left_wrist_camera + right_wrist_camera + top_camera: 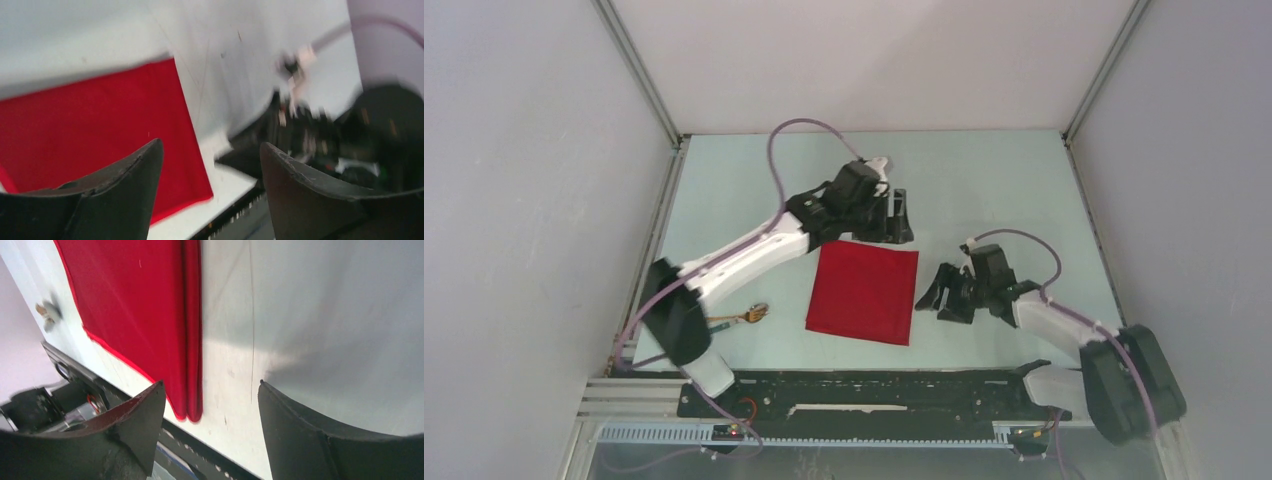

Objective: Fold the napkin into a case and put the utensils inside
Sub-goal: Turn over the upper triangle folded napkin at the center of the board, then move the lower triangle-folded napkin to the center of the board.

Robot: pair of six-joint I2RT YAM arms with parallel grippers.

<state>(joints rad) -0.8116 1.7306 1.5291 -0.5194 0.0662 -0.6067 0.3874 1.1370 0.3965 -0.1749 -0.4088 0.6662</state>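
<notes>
The red napkin lies flat on the pale table as a folded rectangle, with a doubled rounded fold along its right edge. My left gripper hovers over the napkin's far right corner, open and empty; its wrist view shows the napkin below and left of the left gripper. My right gripper sits just right of the napkin, open with nothing between its fingers; in its own view the right gripper is beside the napkin. A wooden fork lies left of the napkin, near the left arm.
A black rail runs along the table's near edge by the arm bases. Grey enclosure walls with metal posts close in the left, right and back. The left arm stretches diagonally over the table's left part.
</notes>
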